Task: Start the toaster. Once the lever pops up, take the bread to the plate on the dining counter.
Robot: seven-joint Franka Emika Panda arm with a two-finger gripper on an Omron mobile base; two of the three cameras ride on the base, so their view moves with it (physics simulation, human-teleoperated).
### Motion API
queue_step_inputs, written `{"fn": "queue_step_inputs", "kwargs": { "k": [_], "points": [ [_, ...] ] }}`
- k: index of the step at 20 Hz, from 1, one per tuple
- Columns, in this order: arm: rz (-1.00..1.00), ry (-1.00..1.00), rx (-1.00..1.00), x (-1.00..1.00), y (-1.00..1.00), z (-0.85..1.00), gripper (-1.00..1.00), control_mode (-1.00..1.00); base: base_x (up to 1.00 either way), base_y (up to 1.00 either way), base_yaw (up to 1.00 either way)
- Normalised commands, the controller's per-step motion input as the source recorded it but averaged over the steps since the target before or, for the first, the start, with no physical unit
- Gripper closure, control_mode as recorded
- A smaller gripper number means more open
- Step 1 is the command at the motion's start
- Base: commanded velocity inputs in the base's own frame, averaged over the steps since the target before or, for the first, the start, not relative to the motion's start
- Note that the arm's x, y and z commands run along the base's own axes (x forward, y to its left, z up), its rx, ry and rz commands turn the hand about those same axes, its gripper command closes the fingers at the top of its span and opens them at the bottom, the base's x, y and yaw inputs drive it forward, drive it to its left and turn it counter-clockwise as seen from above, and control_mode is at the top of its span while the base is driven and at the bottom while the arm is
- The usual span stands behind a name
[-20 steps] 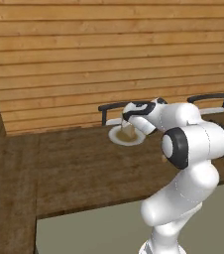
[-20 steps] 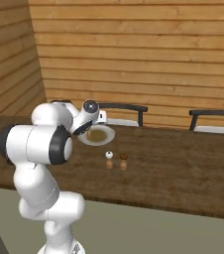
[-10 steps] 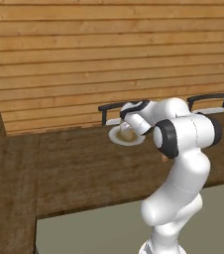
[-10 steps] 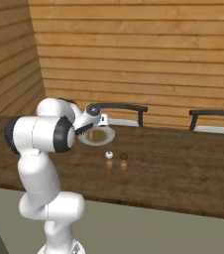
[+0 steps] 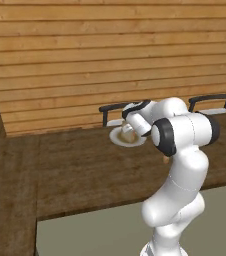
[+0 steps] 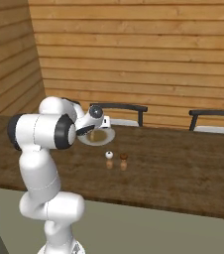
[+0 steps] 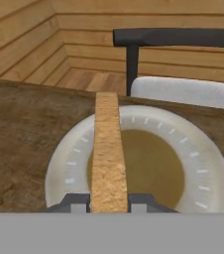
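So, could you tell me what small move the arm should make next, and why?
Probably lower a little and open the hand. In the hand view the bread stands on edge between the fingertips, directly above the plate on the dining counter. Whether the slice already touches the plate cannot be told, so a gentle descent before release seems safest.

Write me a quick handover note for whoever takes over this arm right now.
Gripper: shut on the bread, which stands on edge between the fingertips.
Bread: held directly over the plate; contact can't be judged.
Plate: on the dining counter, near the far edge, in front of a black-backed chair.
Done: bread brought to the plate.
Left: lower if needed, open the gripper, withdraw.
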Motion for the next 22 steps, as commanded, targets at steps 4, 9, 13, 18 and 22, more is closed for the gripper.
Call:
{"fn": "queue_step_inputs", "kwargs": {
  "k": [4, 9, 13, 18, 22],
  "points": [
    [0.0, 0.0, 0.0, 0.04, 0.0, -0.01, 1.0, -1.0, 0.0, 0.0, 0.0],
    [0.0, 0.0, 0.0, 0.0, 0.0, 0.0, 1.0, -1.0, 0.0, 0.0, 0.0],
    [0.0, 0.0, 0.0, 0.0, 0.0, 0.0, 1.0, -1.0, 0.0, 0.0, 0.0],
    [0.0, 0.0, 0.0, 0.0, 0.0, 0.0, -1.0, -1.0, 0.0, 0.0, 0.0],
    [0.0, 0.0, 0.0, 0.0, 0.0, 0.0, -1.0, -1.0, 0.0, 0.0, 0.0]
  ]
}}
